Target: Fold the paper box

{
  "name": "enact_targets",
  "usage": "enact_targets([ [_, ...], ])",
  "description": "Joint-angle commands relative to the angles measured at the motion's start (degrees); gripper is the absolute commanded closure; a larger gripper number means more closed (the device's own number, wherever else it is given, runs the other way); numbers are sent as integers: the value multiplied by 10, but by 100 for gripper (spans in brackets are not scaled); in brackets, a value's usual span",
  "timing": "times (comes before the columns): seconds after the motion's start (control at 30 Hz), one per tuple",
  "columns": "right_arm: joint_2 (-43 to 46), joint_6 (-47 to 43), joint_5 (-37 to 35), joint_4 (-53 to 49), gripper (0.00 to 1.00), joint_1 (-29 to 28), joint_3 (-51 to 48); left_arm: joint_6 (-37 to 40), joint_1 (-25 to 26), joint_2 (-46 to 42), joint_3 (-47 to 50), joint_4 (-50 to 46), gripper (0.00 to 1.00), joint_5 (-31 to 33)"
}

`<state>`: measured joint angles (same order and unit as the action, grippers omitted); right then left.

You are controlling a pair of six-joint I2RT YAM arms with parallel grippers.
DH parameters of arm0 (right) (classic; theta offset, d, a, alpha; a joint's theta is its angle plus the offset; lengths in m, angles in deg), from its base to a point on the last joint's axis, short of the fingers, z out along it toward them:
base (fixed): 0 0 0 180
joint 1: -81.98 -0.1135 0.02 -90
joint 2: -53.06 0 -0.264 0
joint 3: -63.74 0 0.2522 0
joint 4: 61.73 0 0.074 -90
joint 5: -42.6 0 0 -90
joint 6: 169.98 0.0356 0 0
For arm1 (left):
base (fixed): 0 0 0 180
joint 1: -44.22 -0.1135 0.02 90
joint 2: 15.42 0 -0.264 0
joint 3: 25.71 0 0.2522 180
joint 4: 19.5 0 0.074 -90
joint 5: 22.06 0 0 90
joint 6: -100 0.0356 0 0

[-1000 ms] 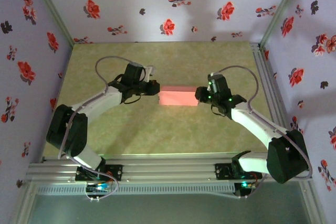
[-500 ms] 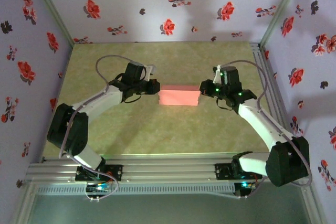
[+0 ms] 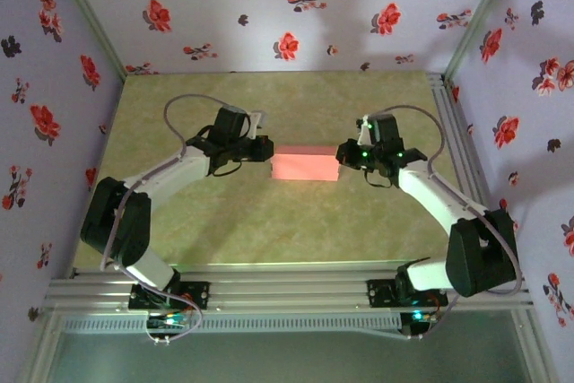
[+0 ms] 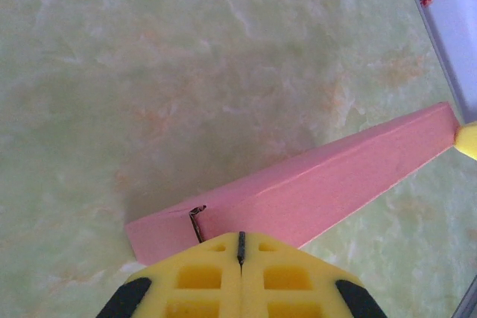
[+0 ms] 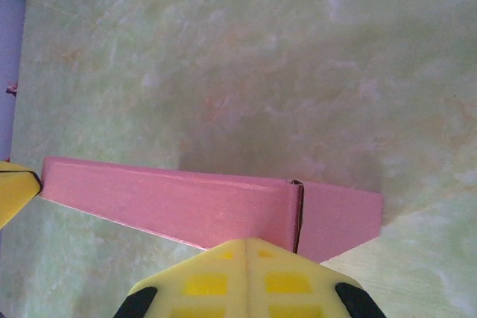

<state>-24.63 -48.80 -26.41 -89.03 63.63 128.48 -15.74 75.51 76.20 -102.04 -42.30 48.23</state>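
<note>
Salmon-pink cardboard, folded into a flat rectangular paper box (image 3: 305,166), standing on edge mid-table on the green-marbled tabletop (image 3: 269,221) between 2 arms. Lilac walls with red flowers (image 3: 269,6) all around. Left gripper (image 3: 267,150) at its left end, right gripper (image 3: 342,155) at its right end, both closed.

From the left wrist: paper box (image 4: 320,180) stretching away, small slit near the close end. Yellow fingers (image 4: 209,281) pressed together, touching that end, nothing between them.

From the right wrist: fold seam across the paper box (image 5: 186,200). Fingers (image 5: 223,277) shut, against its near edge.
</note>
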Motion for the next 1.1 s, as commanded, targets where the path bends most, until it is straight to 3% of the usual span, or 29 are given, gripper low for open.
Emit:
enact_targets([
  [0.0,-7,7,-27,-8,100,4,-29,13,4,26,33,-73,100,38],
  [0.27,7,5,-35,-15,100,3,-59,0,4,9,83,-49,100,47],
  [0.57,64,11,-6,-37,100,3,-83,-40,21,-72,144,-34,100,50],
  [0.83,175,41,8,-60,100,1,-149,-93,57,-140,216,-11,100,73],
  [0.93,209,39,2,-87,100,2,-148,-104,61,-162,223,-9,100,77],
  [1.07,192,21,7,-104,96,2,-119,-99,60,-174,201,-14,98,78],
])
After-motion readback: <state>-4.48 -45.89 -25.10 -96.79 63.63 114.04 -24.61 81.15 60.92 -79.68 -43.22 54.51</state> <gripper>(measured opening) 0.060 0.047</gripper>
